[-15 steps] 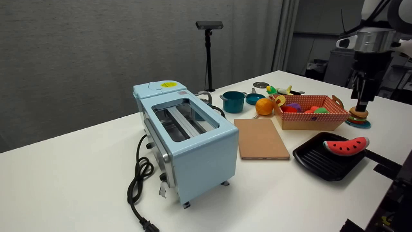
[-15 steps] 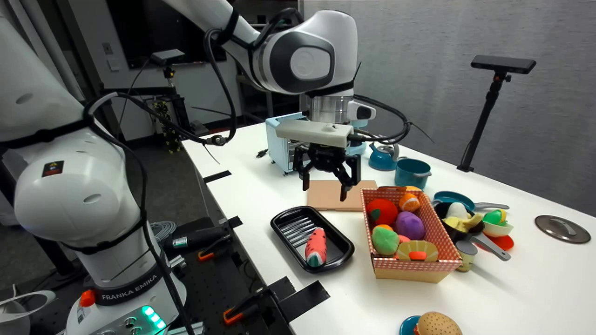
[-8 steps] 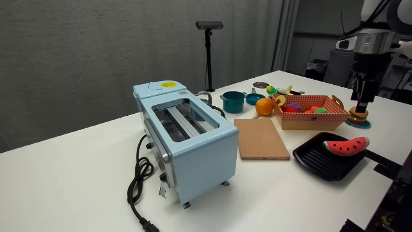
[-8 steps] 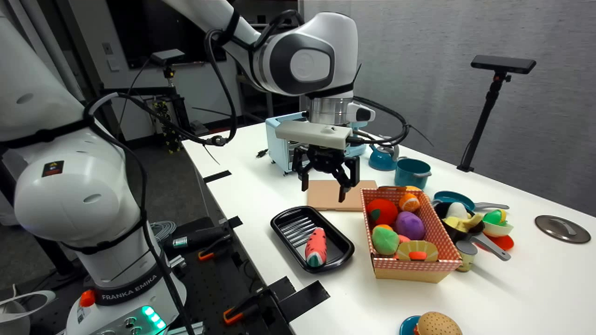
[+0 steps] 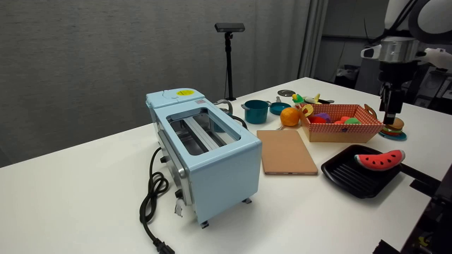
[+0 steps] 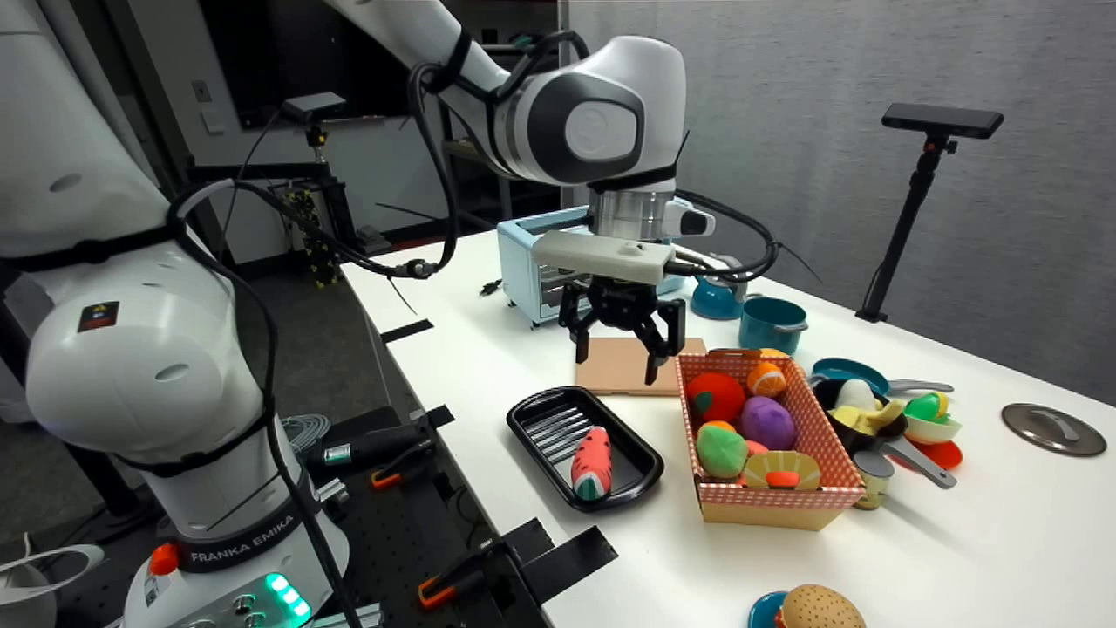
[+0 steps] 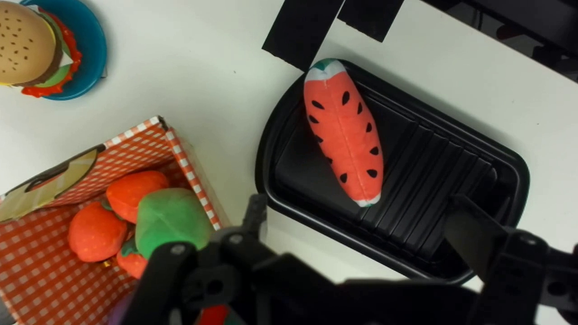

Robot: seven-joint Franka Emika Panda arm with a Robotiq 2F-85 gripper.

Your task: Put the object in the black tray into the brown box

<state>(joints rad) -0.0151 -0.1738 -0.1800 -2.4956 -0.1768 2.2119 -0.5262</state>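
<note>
White tabletop (image 6: pixel 959 558); above it the fingers (image 7: pixel 474 239) stand spread, empty. Lower and beyond their gap in the wrist view, the watermelon slice (image 7: pixel 345 135) lies in the black tray (image 7: pixel 420 167), its long axis steeply crossing their closing line.

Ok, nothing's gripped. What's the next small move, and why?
I'd probably ease the open jaws down, centring over the watermelon slice. In both exterior views they hang higher than the black tray it lies in; in the wrist view its length runs mostly crosswise to their closing, so they should pinch its narrow width.
</note>
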